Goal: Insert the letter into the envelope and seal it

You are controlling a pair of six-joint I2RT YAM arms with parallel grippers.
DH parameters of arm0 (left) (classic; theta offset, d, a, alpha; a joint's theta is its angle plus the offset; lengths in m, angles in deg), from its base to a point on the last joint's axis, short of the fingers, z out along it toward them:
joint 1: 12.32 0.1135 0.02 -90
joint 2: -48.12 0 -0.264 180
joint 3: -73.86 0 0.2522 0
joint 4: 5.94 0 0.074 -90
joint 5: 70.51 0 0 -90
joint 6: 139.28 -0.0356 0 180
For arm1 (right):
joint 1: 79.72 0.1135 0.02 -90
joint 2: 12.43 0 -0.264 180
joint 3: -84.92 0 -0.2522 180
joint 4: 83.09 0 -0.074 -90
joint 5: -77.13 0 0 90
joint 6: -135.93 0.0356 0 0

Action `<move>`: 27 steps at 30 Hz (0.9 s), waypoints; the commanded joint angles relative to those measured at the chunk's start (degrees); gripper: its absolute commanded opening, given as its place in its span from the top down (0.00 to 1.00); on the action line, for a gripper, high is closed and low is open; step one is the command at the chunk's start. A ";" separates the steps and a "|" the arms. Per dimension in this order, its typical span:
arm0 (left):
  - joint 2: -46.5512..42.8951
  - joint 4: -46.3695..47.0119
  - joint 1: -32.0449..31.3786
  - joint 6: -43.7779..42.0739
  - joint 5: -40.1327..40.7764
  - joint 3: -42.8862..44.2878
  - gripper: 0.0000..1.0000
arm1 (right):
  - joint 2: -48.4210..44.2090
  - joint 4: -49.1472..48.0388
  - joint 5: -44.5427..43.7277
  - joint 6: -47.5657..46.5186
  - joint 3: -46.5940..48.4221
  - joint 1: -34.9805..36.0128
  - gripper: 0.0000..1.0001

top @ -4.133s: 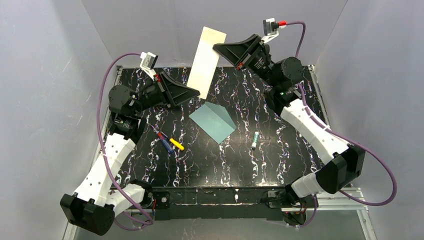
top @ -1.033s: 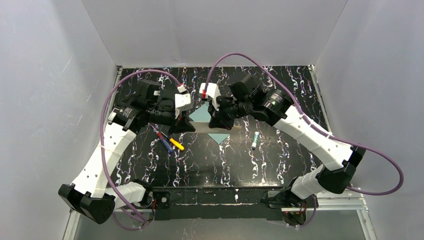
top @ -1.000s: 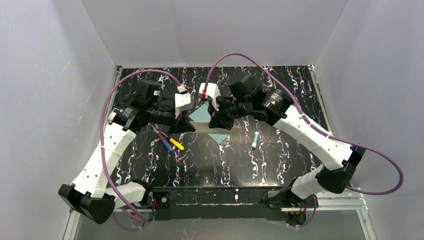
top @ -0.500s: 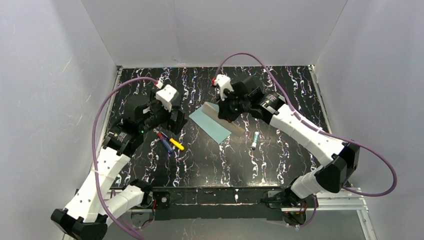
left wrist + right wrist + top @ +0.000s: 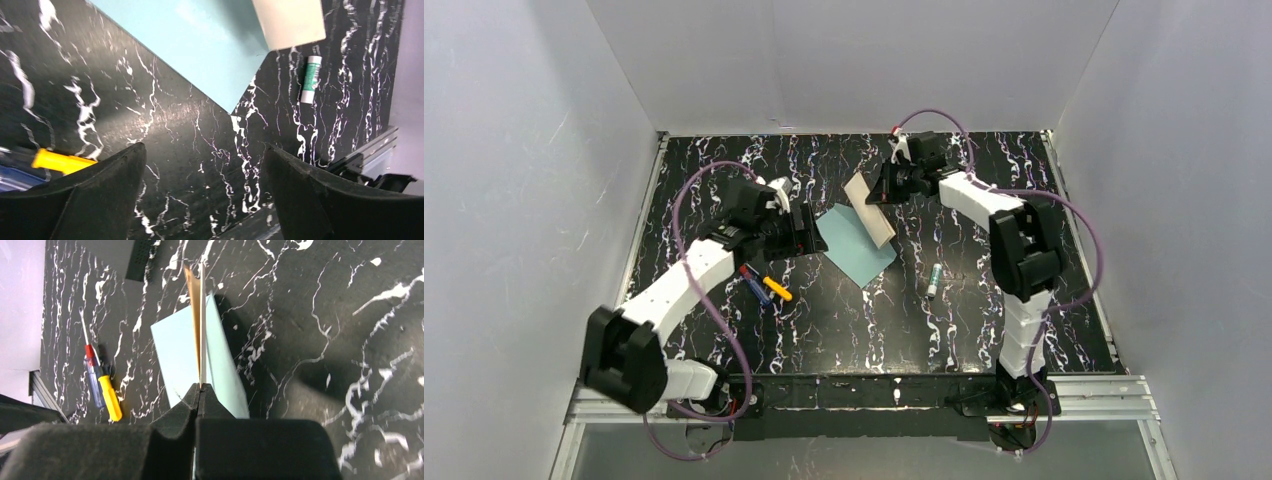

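The right arm reached far over the black marbled table (image 5: 824, 330), its right gripper (image 5: 885, 190) clamped on the tan folded paper letter (image 5: 870, 210) over the 12 o'clock corner of the flat teal paper envelope (image 5: 856, 252). The bent left arm held the left gripper (image 5: 808, 228) at the envelope's 9 o'clock. Only the right wrist view showed the letter edge-on between pinching pads (image 5: 187, 402); only the left wrist view showed those jaws spread, empty

black marbled table (image 5: 824, 320), plain white walls (image 5: 524, 150)
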 commanded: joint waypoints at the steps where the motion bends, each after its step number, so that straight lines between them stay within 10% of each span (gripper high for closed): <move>1: 9.03 1.08 0.08 10.86 -2.74 3.84 0.16 | 5.97 -5.45 8.82 0.94 8.13 -0.68 0.99; 14: 39.96 -9.12 0.52 13.16 4.10 26.70 0.22 | 7.62 -21.52 9.84 -6.20 -1.58 -4.79 0.99; 21: 43.24 -14.28 0.52 12.75 13.40 30.37 0.23 | 4.05 -27.87 8.24 1.88 -10.22 -4.48 0.99; 27: 45.33 -8.66 0.65 7.94 4.52 30.79 0.29 | -1.95 -34.66 2.44 5.69 -22.16 -4.30 0.99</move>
